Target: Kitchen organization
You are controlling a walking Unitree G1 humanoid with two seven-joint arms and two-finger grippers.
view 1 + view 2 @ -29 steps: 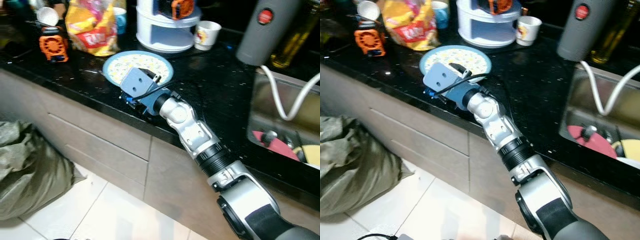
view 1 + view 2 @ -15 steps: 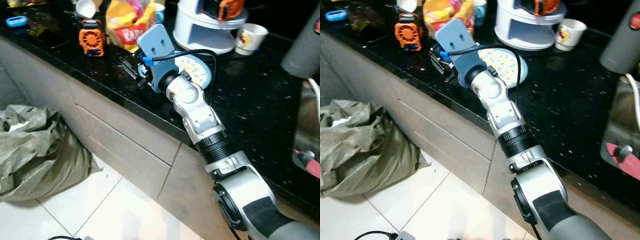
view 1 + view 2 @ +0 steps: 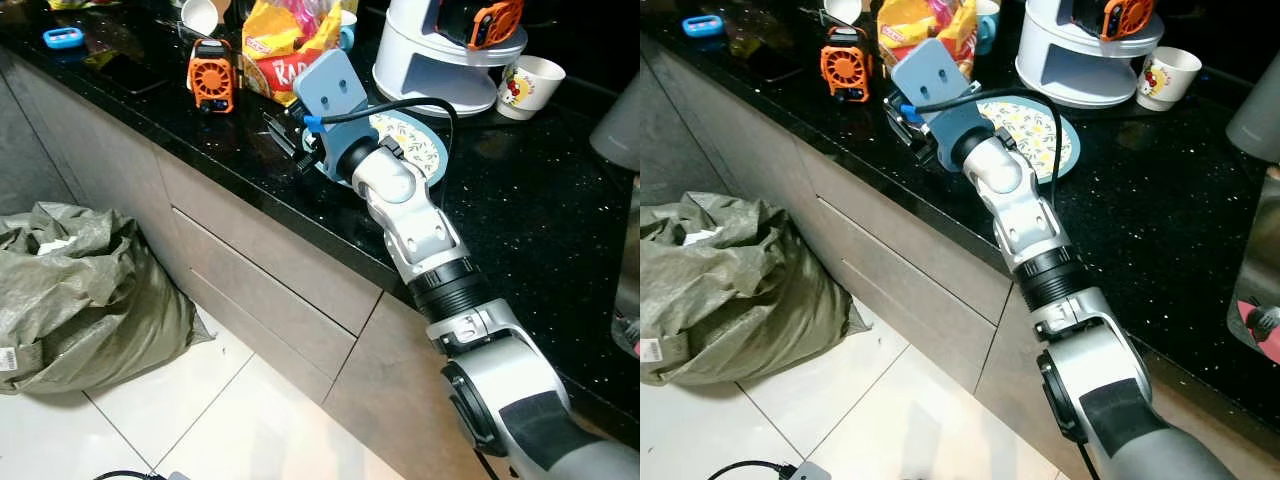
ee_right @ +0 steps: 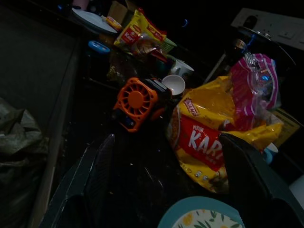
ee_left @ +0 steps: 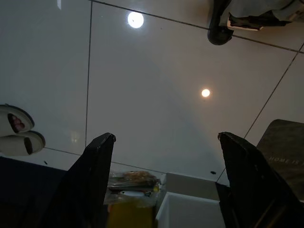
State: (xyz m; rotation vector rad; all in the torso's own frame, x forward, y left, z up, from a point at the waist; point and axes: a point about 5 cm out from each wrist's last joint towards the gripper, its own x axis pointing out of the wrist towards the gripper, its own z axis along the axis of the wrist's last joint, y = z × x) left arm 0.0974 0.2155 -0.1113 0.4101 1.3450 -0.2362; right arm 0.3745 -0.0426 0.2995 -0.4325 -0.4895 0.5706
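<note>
A: Okay, head views first. What's the right arm doing?

B: Right pincer (image 3: 285,140) is out over the front edge of the black speckled stone table (image 3: 520,210), just beside the round teal-rimmed plate with a yellow floral pattern (image 3: 415,150). Its fingers are mostly hidden behind the blue wrist housing there.

A: Stuff around it?

B: Orange and black mini fan (image 3: 211,76) near the pincer, on the robot's left of it. Yellow and red snack bag (image 3: 290,45) behind, touching or nearly touching the plate's far side, can't tell which. White two-tier round rack (image 3: 445,60) further back with a second orange fan (image 3: 495,20) on top, and a white printed paper cup (image 3: 528,85) beside the rack. Grey drawer fronts under the table, an olive-green sack (image 3: 80,300) on the white tiled floor (image 3: 240,420).

A: Left wrist view?

B: Left pincer (image 5: 161,142) points down at glossy floor tiles, fingers spread wide, nothing between them. White slippers (image 5: 16,130) at one edge, a grey mat (image 5: 282,152) at another.

A: Right wrist view?

B: Dark. Right pincer fingers spread wide, holding nothing. Between them: orange fan, snack bag with red label, plate rim closest to the camera. Small white cup (image 4: 173,84) behind the fan.
</note>
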